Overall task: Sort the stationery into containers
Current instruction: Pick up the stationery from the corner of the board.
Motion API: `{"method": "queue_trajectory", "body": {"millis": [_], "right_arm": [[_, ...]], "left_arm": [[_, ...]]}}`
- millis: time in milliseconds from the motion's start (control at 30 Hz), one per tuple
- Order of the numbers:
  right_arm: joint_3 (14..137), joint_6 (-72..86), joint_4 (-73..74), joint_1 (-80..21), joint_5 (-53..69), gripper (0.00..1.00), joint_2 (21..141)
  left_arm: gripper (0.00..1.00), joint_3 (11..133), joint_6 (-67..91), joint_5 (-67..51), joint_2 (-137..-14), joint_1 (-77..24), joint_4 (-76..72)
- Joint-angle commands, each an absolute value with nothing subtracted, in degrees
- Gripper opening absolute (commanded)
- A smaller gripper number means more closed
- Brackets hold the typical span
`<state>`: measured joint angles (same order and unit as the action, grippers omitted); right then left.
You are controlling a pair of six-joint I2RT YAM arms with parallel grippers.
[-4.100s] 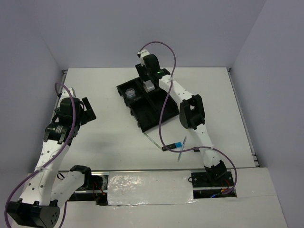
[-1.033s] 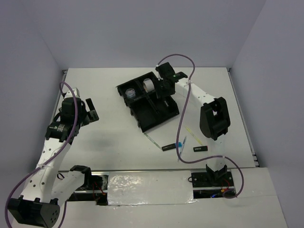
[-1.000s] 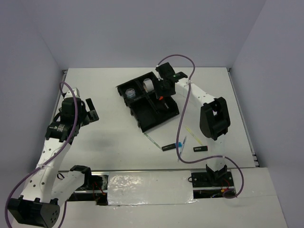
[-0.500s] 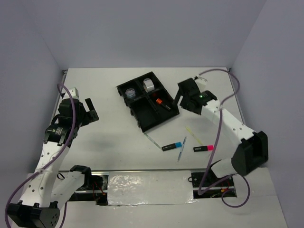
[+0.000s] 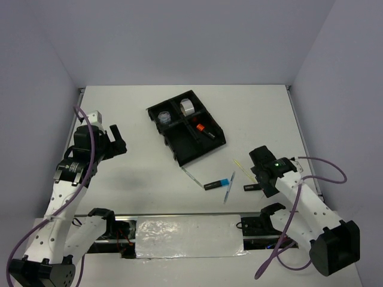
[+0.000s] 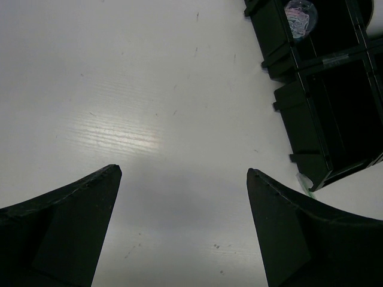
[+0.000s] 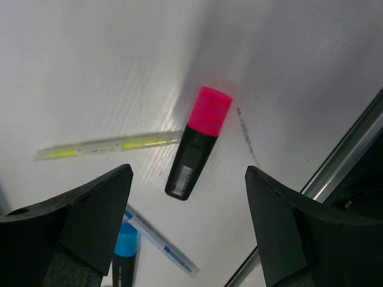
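- A black plastic tray (image 5: 179,156), divided into four compartments, is set at an angle near the middle of the white counter (image 5: 119,107).
- A silver-grey tape roll (image 5: 187,107) is held in the tray's far compartment. A clear round tub of small coloured pieces is held in the compartment to its left.
- A short black marker with an orange cap (image 5: 203,129) is seen lying in the compartment on the tray's right side.
- A thin pale pen (image 5: 191,177) is laid on the counter just off the tray's near corner.
- Further right, a black marker with a blue cap (image 5: 216,183) and a thin blue-and-white pen (image 5: 229,187) are found just beside each other.
- A black marker with a bright pink cap (image 7: 199,143) is laid flat on the counter near its front edge, well apart from the tray.
- A thin yellow-green pen (image 7: 108,144) is laid beside it, one end reaching the marker's black body. Whether they touch cannot be told.
- The right hand (image 7: 187,171) is held above the pink-capped marker with its fingers spread wide. The marker is framed between them and nothing is gripped.
- The left hand (image 6: 183,170) is held over bare counter on the left side, spread fully and gripping nothing. The tray's left end is seen at the upper right of its wrist view.
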<state>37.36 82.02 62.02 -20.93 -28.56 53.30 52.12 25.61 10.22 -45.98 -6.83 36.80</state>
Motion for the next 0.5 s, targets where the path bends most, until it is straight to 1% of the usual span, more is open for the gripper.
{"method": "queue_trajectory", "body": {"millis": [0, 133, 267, 333, 467], "right_arm": [[35.3, 87.6, 64.8, -18.0, -28.9, 0.83, 49.6], [33.5, 85.8, 60.5, -14.8, -27.7, 0.79, 50.0], [34.2, 83.9, 58.6, -11.1, -26.1, 0.75, 55.3], [35.0, 83.1, 57.7, -9.9, -25.7, 0.70, 57.9], [35.6, 83.4, 55.9, -9.4, -25.9, 0.69, 60.6]], "left_arm": [[0.99, 51.8, 24.6, 8.2, -45.4, -6.5, 34.2], [0.99, 51.9, 24.5, 7.5, -45.0, -6.5, 34.2], [0.99, 52.0, 24.6, 7.4, -44.6, -6.5, 34.4], [0.99, 52.0, 24.6, 7.4, -44.6, -6.5, 34.4], [0.99, 52.0, 24.6, 7.4, -44.0, -6.5, 34.5]]}}
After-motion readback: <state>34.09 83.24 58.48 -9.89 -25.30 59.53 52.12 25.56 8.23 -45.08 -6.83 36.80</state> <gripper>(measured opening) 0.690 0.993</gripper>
